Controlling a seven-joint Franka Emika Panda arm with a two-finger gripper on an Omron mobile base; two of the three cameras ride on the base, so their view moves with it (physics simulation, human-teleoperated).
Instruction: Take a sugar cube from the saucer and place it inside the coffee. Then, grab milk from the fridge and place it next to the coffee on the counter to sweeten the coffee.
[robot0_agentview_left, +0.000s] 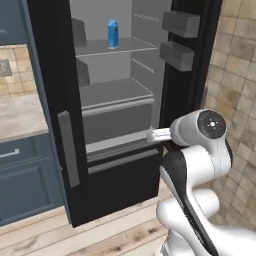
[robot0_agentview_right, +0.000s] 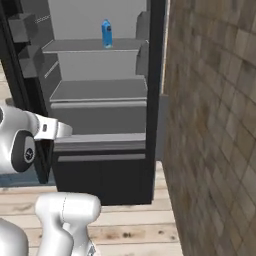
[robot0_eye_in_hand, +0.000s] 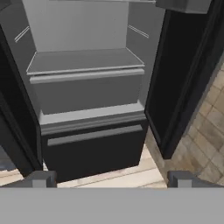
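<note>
1. Far left of the fridge (robot0_agentview_left: 115, 165), in the left base view, you have a strip of the beige table (robot0_agentview_left: 20, 117) over dark blue cabinets (robot0_agentview_left: 25, 185), against tan tiles.
2. The fridge stands open in front of you: black outside, plain grey inside, with shelves, a lower drawer front, and grey door bins (robot0_agentview_left: 179, 40) on the door to its right.
3. The milk (robot0_agentview_left: 113, 34) stands upright on an upper shelf (robot0_agentview_left: 112, 48) of the fridge, towards the front, alone, well above the arm's height. It is a tall blue carton with a gabled top.
4. The tool (robot0_eye_in_hand: 112, 181) points at the lower part of the fridge. Its two dark finger tips stand far apart at the bottom of the hand view, wide and empty, well below the milk.
5. Right of the fridge, a tan tiled wall (robot0_agentview_right: 215, 125) runs close alongside, so you have little room on that side.
6. Handling, as a judgement: the carton looks stiff enough but light and tall, so it may tip or slide back if you nudge it. Take it by the flat side walls around mid-height, below the gable, and squeeze gently so the walls do not buckle.
</note>
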